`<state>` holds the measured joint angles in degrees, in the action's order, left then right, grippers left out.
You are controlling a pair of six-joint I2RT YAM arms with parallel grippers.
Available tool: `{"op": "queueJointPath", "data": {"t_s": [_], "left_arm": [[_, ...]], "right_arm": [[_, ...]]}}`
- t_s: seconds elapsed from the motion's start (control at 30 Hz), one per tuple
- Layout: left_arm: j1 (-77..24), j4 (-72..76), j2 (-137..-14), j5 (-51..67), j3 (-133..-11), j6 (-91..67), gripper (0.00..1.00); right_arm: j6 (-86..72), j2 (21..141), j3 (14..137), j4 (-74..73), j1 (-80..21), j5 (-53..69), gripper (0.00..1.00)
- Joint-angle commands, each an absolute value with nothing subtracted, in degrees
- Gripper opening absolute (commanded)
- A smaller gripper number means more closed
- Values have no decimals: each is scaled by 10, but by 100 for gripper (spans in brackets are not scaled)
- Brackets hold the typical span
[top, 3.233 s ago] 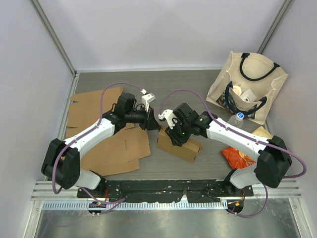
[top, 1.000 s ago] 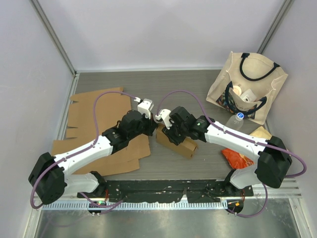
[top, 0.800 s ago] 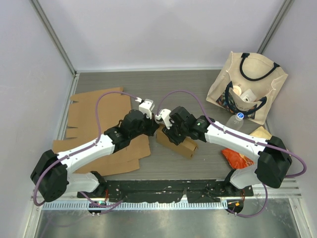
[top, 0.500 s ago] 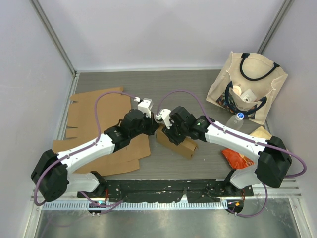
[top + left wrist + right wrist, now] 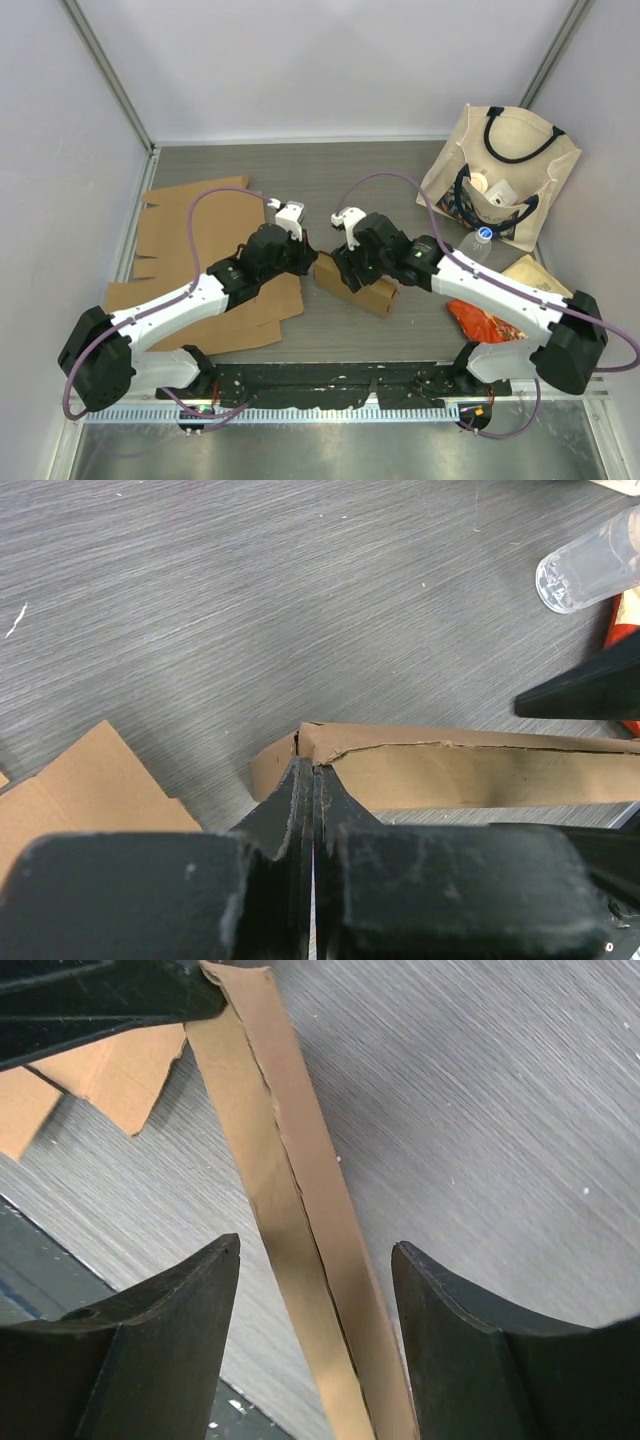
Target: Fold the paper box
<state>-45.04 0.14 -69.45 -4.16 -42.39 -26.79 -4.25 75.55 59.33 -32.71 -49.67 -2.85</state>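
- Setting: grey wood-grain table [image 5: 330,180] inside pale walls. Flat cardboard sheets [image 5: 185,225] lie at the left and a tote bag [image 5: 500,170] at the far right.
- The paper box [image 5: 365,290] sits mid-table, slantwise between the two wrists, low and only part-formed.
- Left gripper [image 5: 313,780]: fingers together, tips butted against the box's left end corner. Cannot tell whether a sliver of flap is pinched between them.
- Right gripper [image 5: 315,1255]: fingers apart, straddling the box's long upper edge with a gap on each side. Nothing is held.
- Pose: both arms reach inward with elbows out and wrists tipped down, converging on the box.
- Judgement: the step in hand looks like folding the long wall while the end is braced.
- To do it well: keep the left tips firm so the box cannot slide, seat the right fingers squarely on the wall, and bend along the score. Go slowly, since thin card probably buckles.
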Motion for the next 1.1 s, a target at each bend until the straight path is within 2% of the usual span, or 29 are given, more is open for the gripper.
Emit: {"op": "queueJointPath", "data": {"t_s": [0.0, 0.13, 0.27, 0.47, 0.73, 1.07], "left_arm": [[-452, -41, -684, -59, -413, -252, 0], [-452, -51, -683, -62, -418, -250, 0], [-452, -50, -685, -60, -423, -250, 0], [-452, -56, -691, -55, -430, -249, 0], [-452, -62, -687, -58, -430, -249, 0], [-452, -64, -690, -51, -433, -250, 0]], "right_arm": [[-160, 665, 614, -384, -499, -76, 68], [-276, 600, 607, -459, -499, -133, 66], [-329, 564, 583, -525, -500, -114, 41], [-335, 490, 541, -510, -501, -127, 35], [-331, 513, 534, -537, -501, -169, 32], [-337, 524, 530, -505, -501, -175, 16]]}}
